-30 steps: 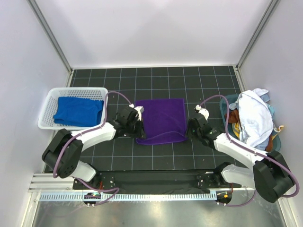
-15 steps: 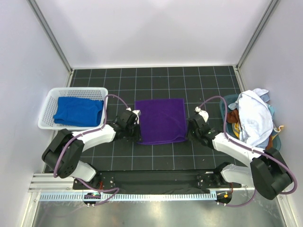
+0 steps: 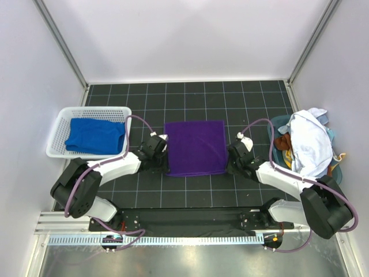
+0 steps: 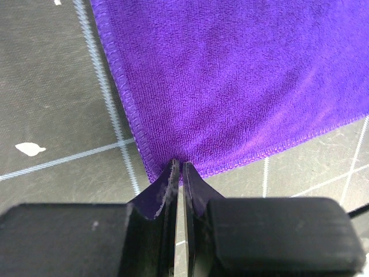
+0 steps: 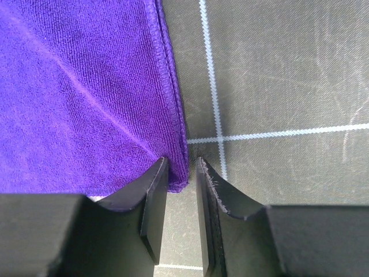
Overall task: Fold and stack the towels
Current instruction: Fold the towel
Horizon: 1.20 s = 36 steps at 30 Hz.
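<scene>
The purple towel (image 3: pixel 195 147) lies flat on the black gridded mat, also in the left wrist view (image 4: pixel 242 75) and the right wrist view (image 5: pixel 81 86). My left gripper (image 3: pixel 165 166) is low at its near left corner, and its jaws (image 4: pixel 180 164) are nearly closed on the corner's hem. My right gripper (image 3: pixel 228 167) is at the near right corner, slightly open (image 5: pixel 181 164), with the corner lying loose between the fingers. The blue towel (image 3: pixel 95 135) lies in the white basket (image 3: pixel 57 130). The white towel (image 3: pixel 311 144) is heaped at the right.
The white towel sits on a teal tub (image 3: pixel 275 124) with orange and brown cloths (image 3: pixel 283 142). White walls close in the mat on three sides. A metal rail (image 3: pixel 184 238) runs along the near edge by the arm bases.
The towel's near edge was raised and rumpled a second ago and now lies flat. Both grippers have come down and toward the near corners. The right jaws have stayed slightly open.
</scene>
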Available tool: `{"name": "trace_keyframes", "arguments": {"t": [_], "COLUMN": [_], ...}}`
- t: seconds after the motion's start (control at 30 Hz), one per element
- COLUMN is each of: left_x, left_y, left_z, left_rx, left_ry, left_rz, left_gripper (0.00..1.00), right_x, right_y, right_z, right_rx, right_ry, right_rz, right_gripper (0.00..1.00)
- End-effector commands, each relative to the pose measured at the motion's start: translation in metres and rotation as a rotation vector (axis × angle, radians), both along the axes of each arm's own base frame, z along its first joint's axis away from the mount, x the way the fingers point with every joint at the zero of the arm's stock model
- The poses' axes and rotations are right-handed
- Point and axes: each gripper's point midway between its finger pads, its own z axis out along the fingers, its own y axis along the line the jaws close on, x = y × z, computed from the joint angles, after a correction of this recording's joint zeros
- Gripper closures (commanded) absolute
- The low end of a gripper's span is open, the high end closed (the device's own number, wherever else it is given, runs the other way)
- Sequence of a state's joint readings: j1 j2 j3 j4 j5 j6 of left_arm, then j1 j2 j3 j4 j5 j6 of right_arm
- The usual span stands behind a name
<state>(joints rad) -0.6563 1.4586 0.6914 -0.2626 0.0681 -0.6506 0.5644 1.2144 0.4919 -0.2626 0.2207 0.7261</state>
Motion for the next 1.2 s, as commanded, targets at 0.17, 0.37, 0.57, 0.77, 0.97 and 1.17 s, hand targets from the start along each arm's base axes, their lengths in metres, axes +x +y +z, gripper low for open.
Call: {"name": "trace_keyframes", "arguments": {"t": [0.17,0.37,0.57,0.77,0.97,1.17], "left_x": [0.000,-0.003,0.002,0.049,0.139,0.196], "left_y": [0.021,0.022,0.013,0.010,0.021,0.010], "left_z": [0.010,0.014,0.046,0.096,0.105,0.082], "left_rx": [0.078,0.077,0.017,0.020,0.027,-0.062], "left_ry": [-0.036,-0.033,-0.078,-0.210,-0.261,-0.232], "left_rz": [0.051,0.039,0.035,0.095,0.182,0.132], "left_gripper": [0.90,0.92,0.90,0.79,0.76,0.71], "right_x": [-0.027,-0.037,-0.006,0.066,0.136,0.180], "right_y": [0.002,-0.007,-0.009,0.000,-0.001,-0.003], "right_z": [-0.003,0.007,0.058,0.084,0.085,0.064], "right_rx": [0.026,0.017,0.009,-0.096,-0.079,-0.092], "right_ry": [0.046,0.040,-0.112,-0.163,-0.193,-0.160], "right_rz": [0.015,0.003,-0.036,-0.039,-0.058,-0.033], "right_gripper": [0.64,0.57,0.45,0.45,0.48,0.49]}}
